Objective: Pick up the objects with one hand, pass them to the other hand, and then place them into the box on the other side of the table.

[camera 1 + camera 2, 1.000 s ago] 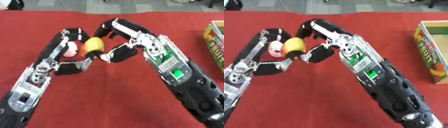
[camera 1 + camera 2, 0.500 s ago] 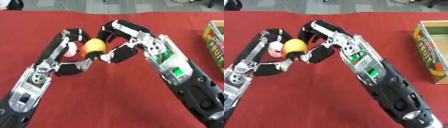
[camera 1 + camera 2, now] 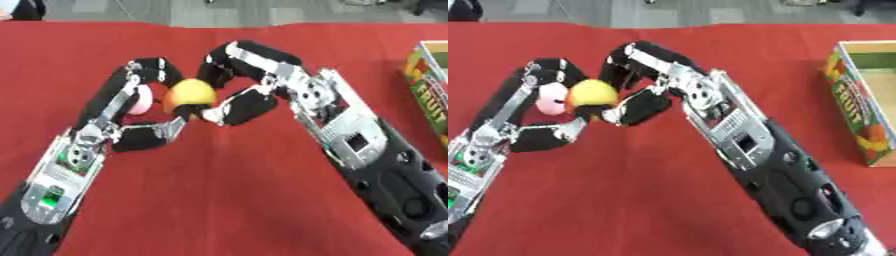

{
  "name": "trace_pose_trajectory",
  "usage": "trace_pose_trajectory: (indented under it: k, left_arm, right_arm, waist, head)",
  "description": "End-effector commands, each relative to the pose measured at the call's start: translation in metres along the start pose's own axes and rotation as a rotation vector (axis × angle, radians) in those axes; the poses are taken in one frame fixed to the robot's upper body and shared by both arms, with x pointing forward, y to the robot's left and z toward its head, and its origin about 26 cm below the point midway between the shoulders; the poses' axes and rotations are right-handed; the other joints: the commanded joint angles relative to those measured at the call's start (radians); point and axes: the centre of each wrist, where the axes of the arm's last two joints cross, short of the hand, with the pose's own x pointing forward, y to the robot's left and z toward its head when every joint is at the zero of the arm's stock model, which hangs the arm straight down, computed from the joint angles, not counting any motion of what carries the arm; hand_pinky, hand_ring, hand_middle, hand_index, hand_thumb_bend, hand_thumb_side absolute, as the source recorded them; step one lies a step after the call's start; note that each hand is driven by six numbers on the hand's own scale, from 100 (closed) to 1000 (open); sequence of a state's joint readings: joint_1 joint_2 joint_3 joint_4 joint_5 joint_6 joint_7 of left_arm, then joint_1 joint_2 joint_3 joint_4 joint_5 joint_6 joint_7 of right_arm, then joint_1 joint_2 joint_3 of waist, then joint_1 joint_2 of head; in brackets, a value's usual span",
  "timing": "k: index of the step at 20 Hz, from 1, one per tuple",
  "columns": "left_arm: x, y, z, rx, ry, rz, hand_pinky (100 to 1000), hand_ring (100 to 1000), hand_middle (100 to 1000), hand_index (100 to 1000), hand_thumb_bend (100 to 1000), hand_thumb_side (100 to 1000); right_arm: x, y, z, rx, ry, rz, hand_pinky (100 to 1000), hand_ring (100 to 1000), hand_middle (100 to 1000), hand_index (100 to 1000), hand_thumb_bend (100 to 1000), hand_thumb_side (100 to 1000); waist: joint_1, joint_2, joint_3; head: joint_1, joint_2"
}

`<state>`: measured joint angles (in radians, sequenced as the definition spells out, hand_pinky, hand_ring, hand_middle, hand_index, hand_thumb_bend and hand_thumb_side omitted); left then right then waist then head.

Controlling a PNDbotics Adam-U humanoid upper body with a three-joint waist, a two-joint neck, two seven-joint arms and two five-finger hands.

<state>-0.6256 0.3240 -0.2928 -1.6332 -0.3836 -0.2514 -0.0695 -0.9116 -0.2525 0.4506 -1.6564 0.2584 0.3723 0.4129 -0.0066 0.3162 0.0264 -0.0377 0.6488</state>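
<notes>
- A yellow round fruit (image 3: pixel 191 93), reddish on its lower side, is seen at the middle of the red table (image 3: pixel 227 200), held above the cloth between the two hands.
- The left hand (image 3: pixel 131 112) is placed to the left of the fruit; its fingers (image 3: pixel 149 70) are curled over the top and its thumb (image 3: pixel 162 131) is bent in just under the fruit.
- A small pink object (image 3: pixel 551 98) is seen just left of the fruit, inside the curl of the left hand; what it is cannot be told.
- The right hand (image 3: pixel 254 75) is placed to the right of the fruit, with its fingers arched over it and its thumb (image 3: pixel 236 107) pressed in at the fruit's lower right, so the fruit is gripped from both sides.
- A cardboard box (image 3: pixel 861 107) with a printed fruit pattern on its wall is set well to the right of the fruit, at the table's right edge, open at the top.
</notes>
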Motion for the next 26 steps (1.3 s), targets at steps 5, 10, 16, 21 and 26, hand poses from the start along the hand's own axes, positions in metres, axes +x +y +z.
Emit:
trace_pose_trajectory:
  k: [5, 10, 16, 21, 26]
  left_arm:
    - [0.0, 0.003, -0.002, 0.018, 0.012, -0.028, 732, 713, 638, 761, 598, 314]
    - [-0.001, 0.003, 0.0, 0.025, 0.014, -0.041, 737, 726, 659, 824, 710, 417]
    - [-0.004, 0.004, 0.003, 0.033, 0.026, -0.056, 739, 736, 673, 852, 767, 479]
    - [-0.006, 0.006, 0.008, 0.04, 0.034, -0.06, 740, 739, 677, 851, 768, 486]
    - [-0.013, 0.01, 0.019, 0.044, 0.073, -0.079, 739, 738, 675, 844, 744, 471]
  right_arm:
    - [0.014, -0.008, 0.004, -0.002, -0.06, 0.004, 711, 651, 379, 421, 361, 100]
    - [0.015, -0.009, 0.006, -0.007, -0.057, 0.003, 706, 646, 377, 420, 361, 100]
    - [0.015, -0.013, 0.01, -0.032, -0.051, -0.002, 704, 644, 376, 419, 360, 100]
    - [0.014, -0.018, 0.013, -0.056, -0.045, -0.008, 701, 644, 375, 420, 359, 100]
    - [0.012, -0.025, 0.02, -0.092, -0.033, -0.01, 700, 645, 376, 422, 358, 100]
  waist:
    - [-0.004, -0.062, -0.001]
    - [-0.004, -0.062, -0.002]
    - [-0.004, -0.062, -0.002]
    - [-0.004, -0.064, -0.003]
    - [-0.003, -0.067, -0.005]
  head:
    - [0.0, -0.001]
    - [-0.001, -0.002]
    - [-0.001, -0.002]
    - [-0.003, -0.001]
    - [-0.015, 0.004]
